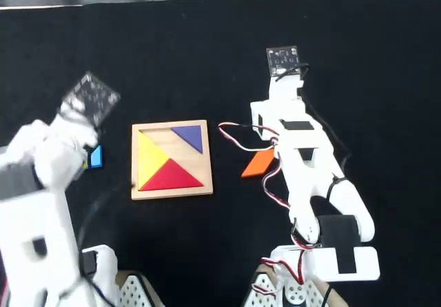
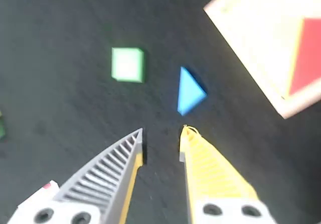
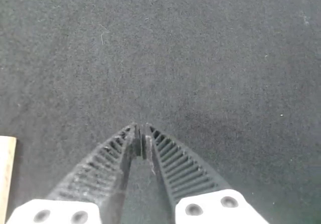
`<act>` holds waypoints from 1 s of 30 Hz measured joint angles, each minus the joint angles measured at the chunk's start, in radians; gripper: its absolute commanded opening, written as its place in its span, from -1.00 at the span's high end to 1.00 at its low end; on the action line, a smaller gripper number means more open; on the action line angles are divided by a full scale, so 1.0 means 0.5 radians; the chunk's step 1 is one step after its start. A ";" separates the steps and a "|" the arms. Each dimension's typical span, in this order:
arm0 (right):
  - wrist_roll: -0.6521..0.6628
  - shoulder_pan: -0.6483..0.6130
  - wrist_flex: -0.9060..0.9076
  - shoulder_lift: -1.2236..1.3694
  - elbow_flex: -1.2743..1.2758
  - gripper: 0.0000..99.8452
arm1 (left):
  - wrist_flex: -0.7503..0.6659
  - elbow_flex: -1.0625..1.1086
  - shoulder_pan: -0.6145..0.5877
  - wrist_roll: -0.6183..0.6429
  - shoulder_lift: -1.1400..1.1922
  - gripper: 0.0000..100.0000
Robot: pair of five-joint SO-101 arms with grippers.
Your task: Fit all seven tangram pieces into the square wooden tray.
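The square wooden tray [image 1: 204, 157] lies in the middle of the black table and holds a yellow triangle [image 1: 152, 157], a red triangle [image 1: 171, 177] and a purple piece [image 1: 190, 137]. A small blue triangle [image 2: 189, 91] and a green square [image 2: 127, 64] lie on the cloth left of the tray. My left gripper [image 2: 161, 134] hovers open just short of the blue triangle, with nothing between its fingers. An orange piece [image 1: 258, 162] lies right of the tray, partly under the right arm. My right gripper [image 3: 140, 133] is shut and empty over bare cloth.
The tray's corner [image 2: 281, 101] shows in the left wrist view, and its edge [image 3: 6, 174] in the right wrist view. Red and white wires [image 1: 238, 138] loop from the right arm toward the tray. Bare black cloth stretches behind the tray.
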 measured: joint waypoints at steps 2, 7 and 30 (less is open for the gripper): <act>0.000 0.000 0.000 0.000 0.000 0.95 | -0.242 0.285 -0.021 0.000 -0.264 0.73; 0.000 0.000 0.000 0.000 0.000 0.95 | -0.408 0.629 -0.034 -0.003 -0.512 0.73; 0.000 0.000 0.000 0.000 0.000 0.95 | -0.503 -0.411 -0.034 -0.212 1.958 0.48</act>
